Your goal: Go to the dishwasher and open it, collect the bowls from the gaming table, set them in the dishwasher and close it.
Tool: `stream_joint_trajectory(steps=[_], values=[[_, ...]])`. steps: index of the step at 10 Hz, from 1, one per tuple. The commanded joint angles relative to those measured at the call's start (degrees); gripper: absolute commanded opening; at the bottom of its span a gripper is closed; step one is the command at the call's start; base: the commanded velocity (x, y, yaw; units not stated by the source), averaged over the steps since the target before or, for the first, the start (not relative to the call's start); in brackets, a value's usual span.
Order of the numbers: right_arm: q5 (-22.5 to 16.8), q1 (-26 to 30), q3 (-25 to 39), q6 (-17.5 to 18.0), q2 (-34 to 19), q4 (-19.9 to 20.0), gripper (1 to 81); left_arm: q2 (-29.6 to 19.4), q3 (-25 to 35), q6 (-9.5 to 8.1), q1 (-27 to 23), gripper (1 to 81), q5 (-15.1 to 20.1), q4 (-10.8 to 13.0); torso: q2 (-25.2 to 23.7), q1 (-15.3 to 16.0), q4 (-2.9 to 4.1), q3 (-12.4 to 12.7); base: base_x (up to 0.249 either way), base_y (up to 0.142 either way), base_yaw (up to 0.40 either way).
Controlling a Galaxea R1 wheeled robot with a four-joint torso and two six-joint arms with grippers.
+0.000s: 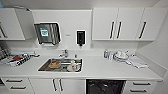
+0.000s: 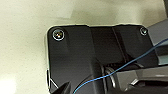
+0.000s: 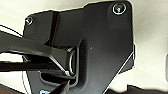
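White counter point(image 1: 100, 67) and cabinets face the robot, and below the worktop, right of the sink point(image 1: 60, 65), the dishwasher point(image 1: 105, 86) shows as a dark open cavity with what looks like racks inside. By my reading the opening step is done, and fetching the bowls calls for driving off to the gaming table. Whether either gripper is open or closed I cannot tell, and the dishwasher's door is cut off.

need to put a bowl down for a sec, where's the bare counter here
The widest bare stretch of counter lies between the sink and the plates and cloth at the right, above the open dishwasher. The front strip is bare too. Crowded spots: the left end with the dish rack, and the sink itself.
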Motion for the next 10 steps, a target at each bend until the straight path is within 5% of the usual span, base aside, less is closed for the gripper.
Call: stream_joint_trajectory(steps=[1,3,5,6,10], values=[[-2.1,2.2,-0.3,0.2,-0.5,-0.8,81.1,-0.3,-0.4,0.29,-2.1,81.1,2.2,0.0,5.6,-3.6,0.0,0.0,0.0,0.0,0.0],[-2.0,2.2,-0.3,0.2,-0.5,-0.8,81.1,-0.2,-0.4,0.29,-2.1,81.1,2.2,0.0,9.6,-6.2,0.0,5.7,0.0,0.0,0.0],[-2.1,2.2,-0.3,0.2,-0.6,-0.8,81.1,-0.2,-0.3,0.29,-2.1,81.1,2.2,0.0,5.6,-3.5,0.0,7.2,0.0,0.0,0.0],[-2.1,2.2,-0.3,0.2,-0.6,-0.8,81.1,-0.1,-0.3,0.29,-2.0,81.1,2.2,0.0,6.1,-3.8,0.0,3.4,0.0,0.0,0.0],[-3.0,2.2,-0.3,0.5,-0.5,-0.3,81.1,-0.3,-0.4,0.2,-2.0,81.1,2.2,-0.2,6.2,-4.2,0.0,6.5,0.0,0.0,0.0]])
